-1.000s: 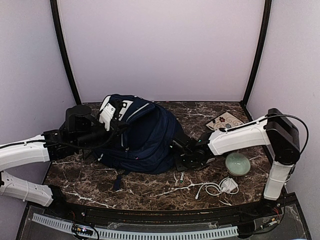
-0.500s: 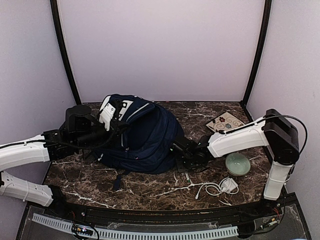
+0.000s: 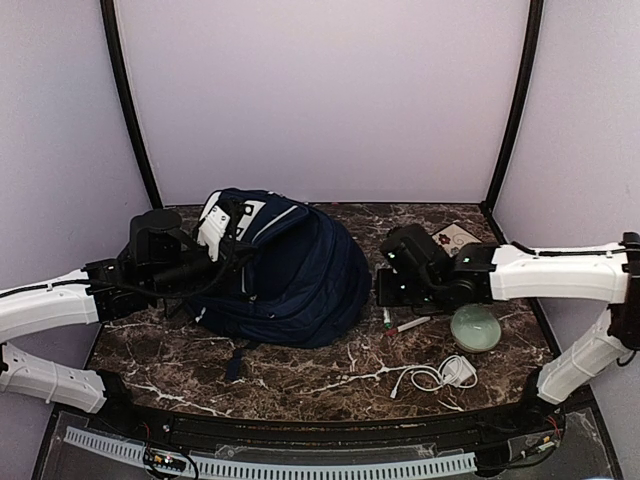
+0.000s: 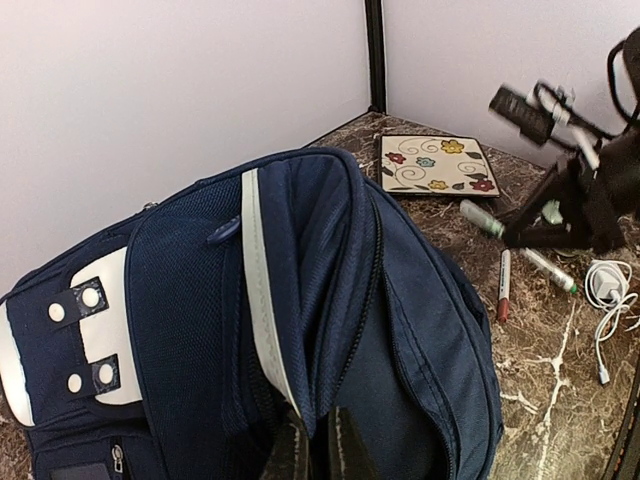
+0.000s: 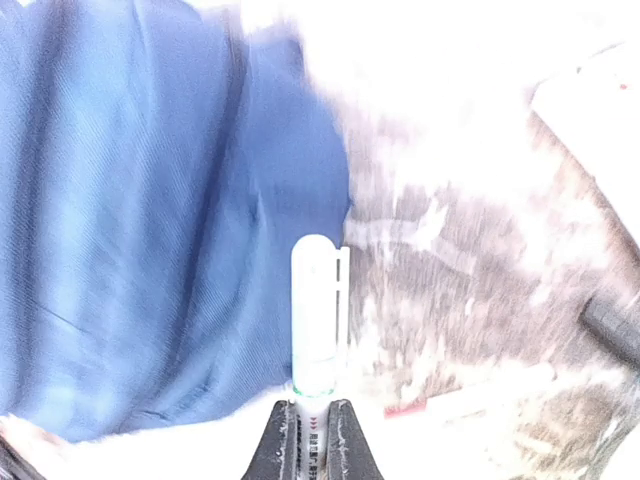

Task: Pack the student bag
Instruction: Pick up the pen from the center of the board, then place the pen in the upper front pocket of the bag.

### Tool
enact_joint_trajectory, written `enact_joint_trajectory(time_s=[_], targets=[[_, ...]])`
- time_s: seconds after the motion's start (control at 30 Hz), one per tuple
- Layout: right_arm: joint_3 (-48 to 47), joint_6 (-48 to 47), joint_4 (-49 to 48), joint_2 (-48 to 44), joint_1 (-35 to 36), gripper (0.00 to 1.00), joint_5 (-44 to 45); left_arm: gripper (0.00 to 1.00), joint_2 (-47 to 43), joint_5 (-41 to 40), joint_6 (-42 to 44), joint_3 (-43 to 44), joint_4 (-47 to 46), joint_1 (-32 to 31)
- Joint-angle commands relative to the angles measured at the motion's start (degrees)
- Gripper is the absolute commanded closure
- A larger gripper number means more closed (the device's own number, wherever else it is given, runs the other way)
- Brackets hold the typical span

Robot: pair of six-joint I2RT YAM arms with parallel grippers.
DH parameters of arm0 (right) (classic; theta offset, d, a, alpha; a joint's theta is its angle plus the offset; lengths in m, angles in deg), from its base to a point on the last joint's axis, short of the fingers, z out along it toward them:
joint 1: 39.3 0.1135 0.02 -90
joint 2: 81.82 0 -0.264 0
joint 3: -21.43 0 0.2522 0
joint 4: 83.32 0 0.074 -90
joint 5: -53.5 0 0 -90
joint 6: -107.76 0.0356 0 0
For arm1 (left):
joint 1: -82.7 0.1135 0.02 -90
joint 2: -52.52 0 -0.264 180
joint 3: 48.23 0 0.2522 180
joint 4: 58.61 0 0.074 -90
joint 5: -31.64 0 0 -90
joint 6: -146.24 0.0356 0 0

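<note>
while left hand (image 4: 318, 445) pinches the student bag (image 4: 400, 300), right hand (image 5: 313, 425) grips a green marker (image 5: 318, 310) near red marker (image 3: 412, 325) and bowl (image 3: 475, 328)

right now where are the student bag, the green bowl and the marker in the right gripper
student bag (image 3: 300, 270), top view, middle of its navy front
green bowl (image 3: 475, 328), top view, bare inside of the bowl
marker (image 5: 318, 310), right wrist view, middle of its white barrel
</note>
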Motion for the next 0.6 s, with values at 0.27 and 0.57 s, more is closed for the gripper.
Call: enact_joint_trajectory(time_s=[0.27,0.57], targets=[[-9.63,0.3,-36.46,7.81,0.64,1.0,-14.4,1.0,-2.05,0.88,0.53,1.18,-5.65,0.5],[-28.19,4.77,-41.71,27.57,0.03,1.0,-21.9,1.0,-1.91,0.79,0.87,1.42,-5.22,0.59]])
